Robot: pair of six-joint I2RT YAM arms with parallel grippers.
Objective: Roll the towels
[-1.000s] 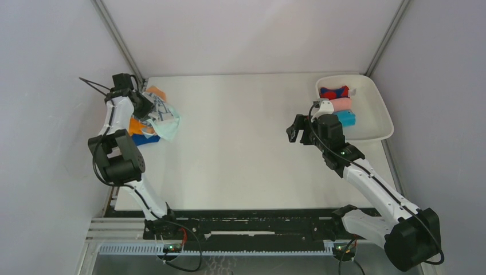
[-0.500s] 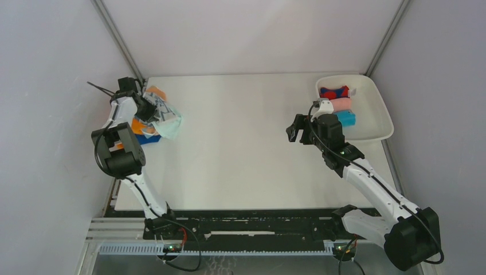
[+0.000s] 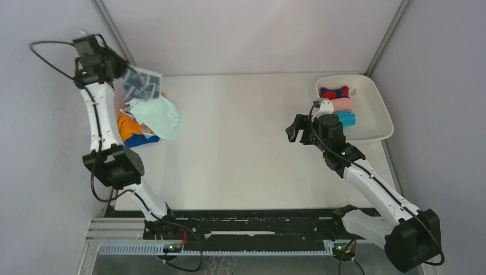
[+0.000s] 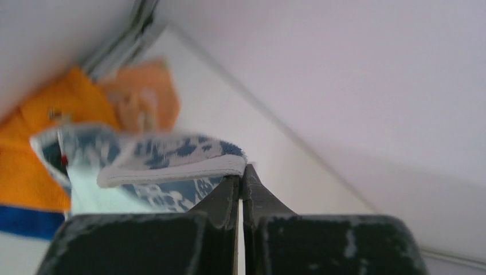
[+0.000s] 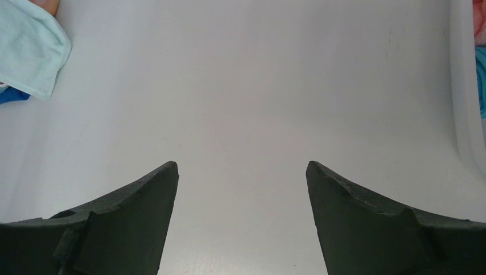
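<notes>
I've got left end effector (image 4: 242, 176) pinching the printed towel (image 3: 140, 83) by its edge, lifted above the pile of towels (image 3: 153, 117) at the surface (image 3: 240, 154) left rear. Over mid-surface, right end effector (image 5: 240, 167) spread, near tray (image 3: 379, 117) with three rolled towels (image 3: 342, 104).

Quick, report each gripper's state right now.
Left gripper: shut on the white cloth towel with blue-grey print.
Right gripper: open, holding nothing.
</notes>
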